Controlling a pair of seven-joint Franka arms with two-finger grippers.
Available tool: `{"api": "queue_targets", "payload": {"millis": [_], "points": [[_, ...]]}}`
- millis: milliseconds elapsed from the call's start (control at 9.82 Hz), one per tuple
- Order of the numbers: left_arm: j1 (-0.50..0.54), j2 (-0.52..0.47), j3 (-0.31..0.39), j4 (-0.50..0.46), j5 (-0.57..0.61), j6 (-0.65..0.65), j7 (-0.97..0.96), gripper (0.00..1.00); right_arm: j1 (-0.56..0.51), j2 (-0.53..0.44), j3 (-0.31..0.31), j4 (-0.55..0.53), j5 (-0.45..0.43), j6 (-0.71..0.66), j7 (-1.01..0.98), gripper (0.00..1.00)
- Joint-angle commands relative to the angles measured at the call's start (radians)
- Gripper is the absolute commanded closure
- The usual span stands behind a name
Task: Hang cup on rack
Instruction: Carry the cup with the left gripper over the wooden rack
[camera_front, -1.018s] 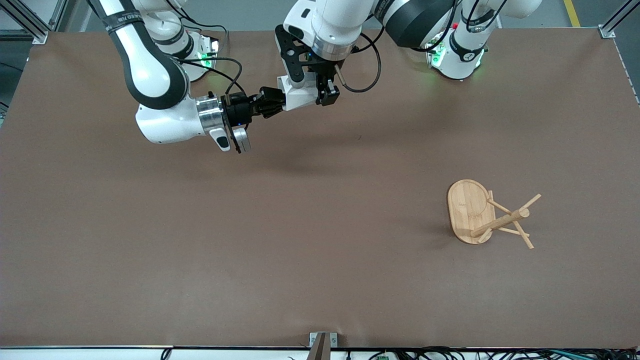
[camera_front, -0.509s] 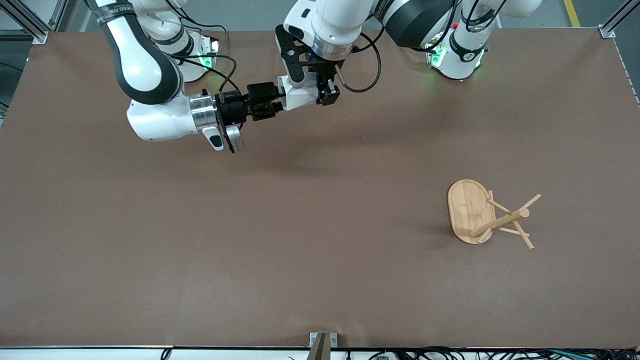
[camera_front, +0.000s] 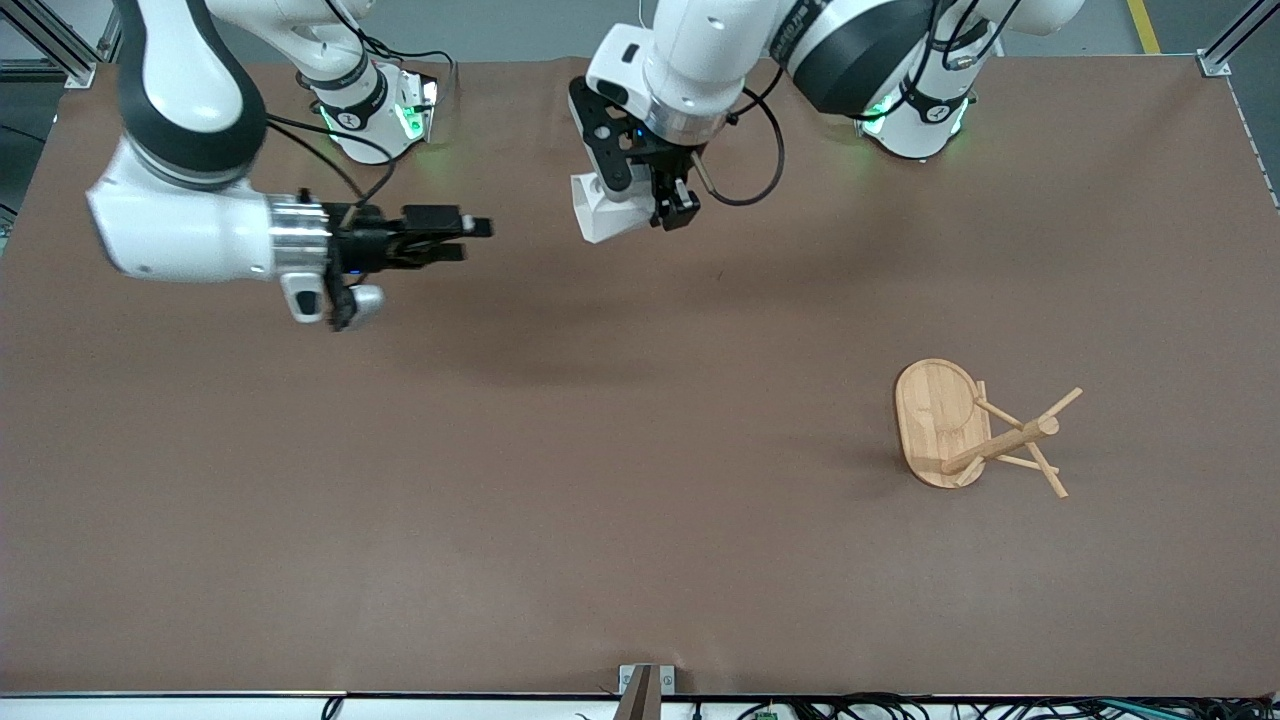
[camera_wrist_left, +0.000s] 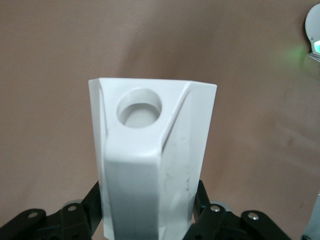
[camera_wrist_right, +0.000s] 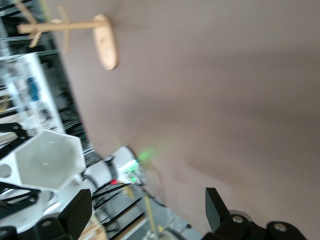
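**Cup aloft in left tool; rack stands well apart**

1. Worktop: brown mat, bare across the strip nearest the front camera.

2. Rack: bamboo mug tree toward the left arm's end of the worktop, nearer the front camera than either tool. Oval base flat on the mat, central post upright, thin pegs angled outward. No cup on any peg.

3. Right tool: held sideways above the worktop toward the right arm's end, fingers spread wide and empty. It points at the cup with a clear gap between them. The right wrist view shows the cup's open hexagonal mouth and the rack well off.

4. Left tool: pointing down over the part of the worktop near the arm bases, clamped on the cup.

5. Cup: white, faceted, up in the air, gripped low on its body. In the left wrist view the handle with its round hole faces the camera.

Risks, as judged: the rack is light and its pegs thin, so a sideways nudge while threading the small handle hole could tip or slide it. The smooth angled facets could also let the cup twist in the grip during the carry, misaligning hole and peg.
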Motion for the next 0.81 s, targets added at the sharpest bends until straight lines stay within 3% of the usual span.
{"api": "queue_targets", "payload": {"millis": [0, 102, 305, 509, 713], "points": [[0.052, 0.022, -0.003, -0.022, 0.015, 0.006, -0.028, 0.99, 0.0, -0.042, -0.113, 0.094, -0.347, -0.051, 0.087, 0.0], [0.079, 0.025, -0.001, -0.022, 0.016, 0.006, -0.061, 0.99, 0.001, -0.045, -0.173, 0.149, -0.475, -0.051, 0.078, 0.0], [0.131, 0.022, -0.001, -0.02, 0.033, 0.005, -0.178, 0.99, -0.002, -0.039, -0.23, 0.257, -0.684, -0.048, 0.072, 0.0], [0.175, 0.018, -0.001, -0.022, 0.044, 0.0, -0.354, 0.99, -0.003, -0.036, -0.26, 0.318, -0.775, -0.045, 0.038, 0.0], [0.216, 0.019, -0.001, -0.025, 0.044, -0.004, -0.455, 0.99, -0.005, -0.036, -0.295, 0.355, -0.778, -0.051, 0.04, 0.0]]}}
